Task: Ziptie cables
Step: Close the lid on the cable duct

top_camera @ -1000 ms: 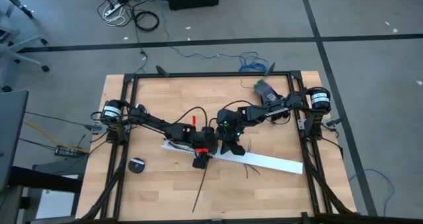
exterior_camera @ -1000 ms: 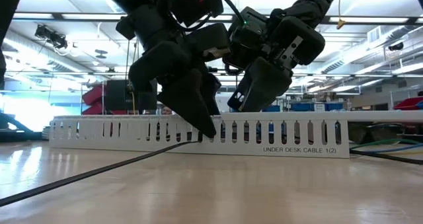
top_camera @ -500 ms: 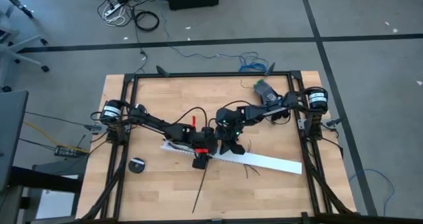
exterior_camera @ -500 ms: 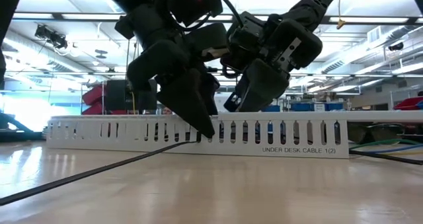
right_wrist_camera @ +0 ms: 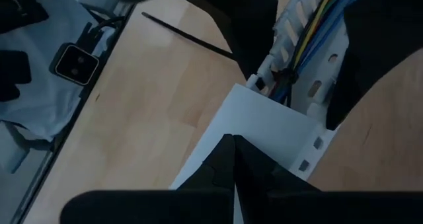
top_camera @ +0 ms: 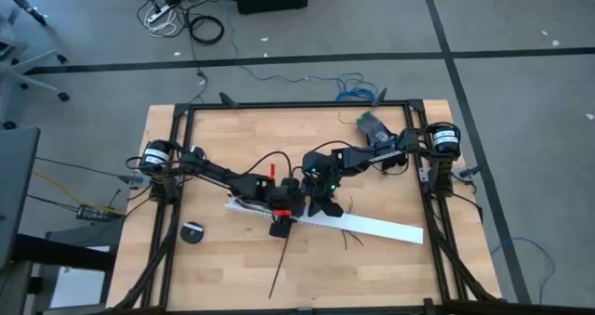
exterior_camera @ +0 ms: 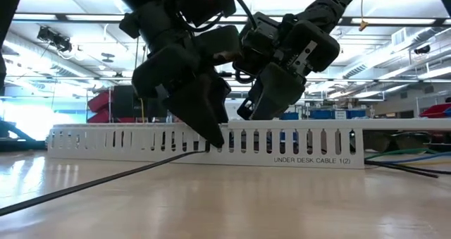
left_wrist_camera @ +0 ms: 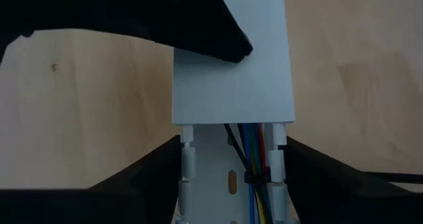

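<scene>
A long white slotted channel (top_camera: 251, 206) lies slantwise across the table's middle, with a flat white cover (left_wrist_camera: 231, 72) on its right part. The cables (left_wrist_camera: 254, 151), blue, green, red and yellow, run inside the uncovered stretch, and a black band crosses them. My left gripper (left_wrist_camera: 231, 184) straddles the channel just left of the cover's end. My right gripper (right_wrist_camera: 232, 145) is shut, with its tips on the cover. A long black ziptie (top_camera: 282, 264) is looped round the cables, its tail reaching from the channel toward the near edge. My left gripper has the channel's two slotted side walls (left_wrist_camera: 186, 151) between its fingers, one finger outside each wall, right by the cover's end. The fingers slant down from the table's left and lie across the channel, which rests on the table. My right gripper presses its shut fingertips (right_wrist_camera: 228, 151) on the top face of the cover (right_wrist_camera: 264, 128), near that cover's left end. It slants down from the far right.
A round black disc (top_camera: 192, 232) lies at the near left. A grey-green object (top_camera: 374, 124) sits at the far right by the right arm's base. Black frame rails (top_camera: 177, 213) run along the table's sides. Thin loose wires (top_camera: 353, 241) lie near the channel's middle.
The channel has slid a little toward the table's left edge, still flat on the table. Both grippers have gone with it and stay on it.
</scene>
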